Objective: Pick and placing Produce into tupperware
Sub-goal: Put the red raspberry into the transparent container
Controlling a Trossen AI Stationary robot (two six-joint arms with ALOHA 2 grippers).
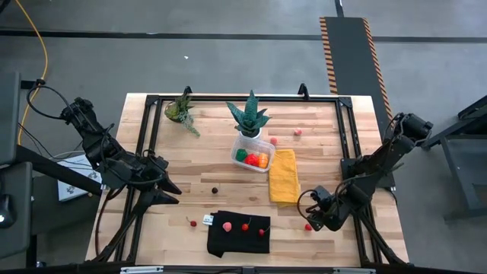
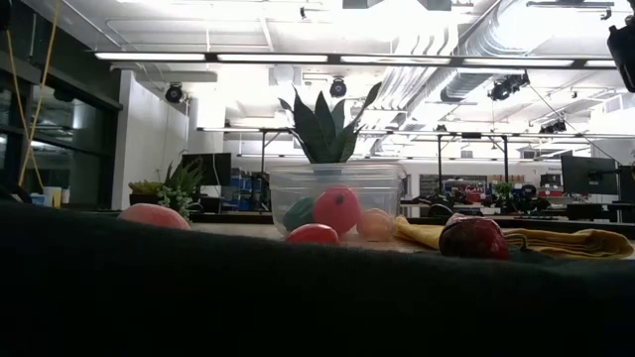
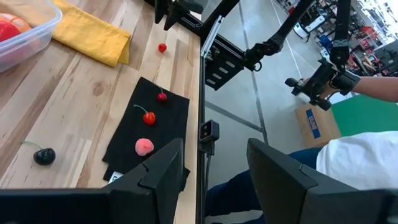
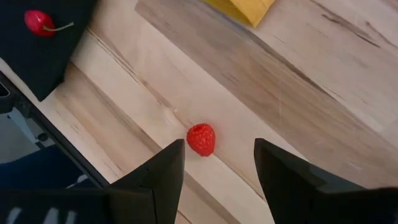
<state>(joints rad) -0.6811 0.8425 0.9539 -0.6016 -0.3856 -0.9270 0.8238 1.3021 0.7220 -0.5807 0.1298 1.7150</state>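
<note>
Holding red, orange and green produce (image 1: 253,159), the tupperware (image 1: 238,144) sits far from both open pincers, left (image 1: 169,189) and right (image 1: 310,218).

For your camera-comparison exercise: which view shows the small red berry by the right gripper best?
The right wrist view: the red berry sits large, just ahead of the open right gripper. The high view shows a red dot; left wrist, a distant speck.

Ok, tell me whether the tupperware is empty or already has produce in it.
Partly filled: the tupperware holds red, orange and green produce, seen through its clear wall in the low view.
</note>
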